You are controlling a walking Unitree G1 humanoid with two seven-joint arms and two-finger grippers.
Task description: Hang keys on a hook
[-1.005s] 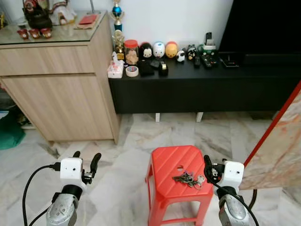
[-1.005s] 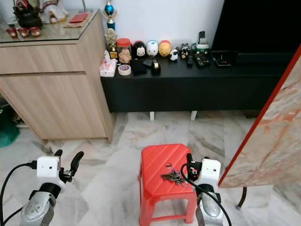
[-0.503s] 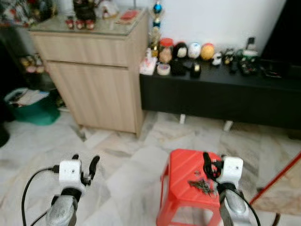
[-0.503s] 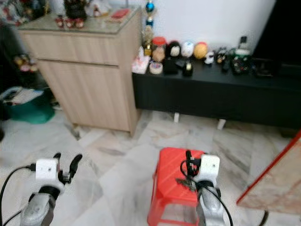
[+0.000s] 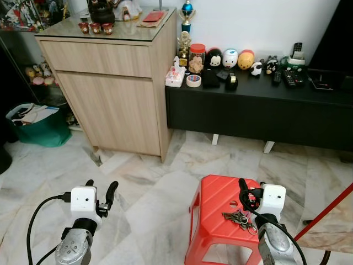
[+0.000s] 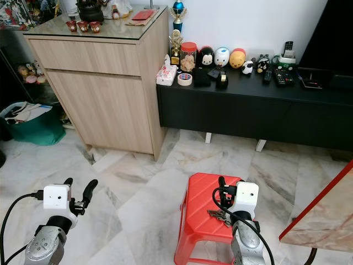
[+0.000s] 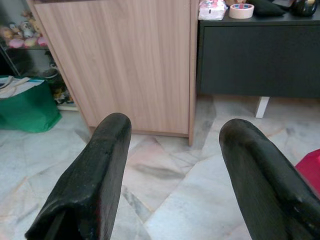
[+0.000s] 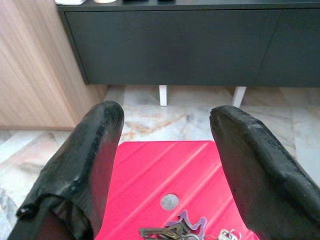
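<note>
keys [image 5: 237, 218] lying on red stool [image 5: 215, 199], right gripper [image 8: 165, 165] spread just above them — left gripper [image 7: 175, 165] spread too, over marble floor [image 5: 143, 182]

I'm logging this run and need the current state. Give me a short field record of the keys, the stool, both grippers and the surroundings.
keys: bunch of keys lying on the stool top, near its right edge, not gripped
stool: red plastic stool on the marble floor
right gripper: right gripper open, above the stool, just beyond the keys
left gripper: left gripper open, over bare floor, holding nothing
surroundings: wooden cabinet ahead left; black low console with small items beside it
hook: none identifiable
</note>
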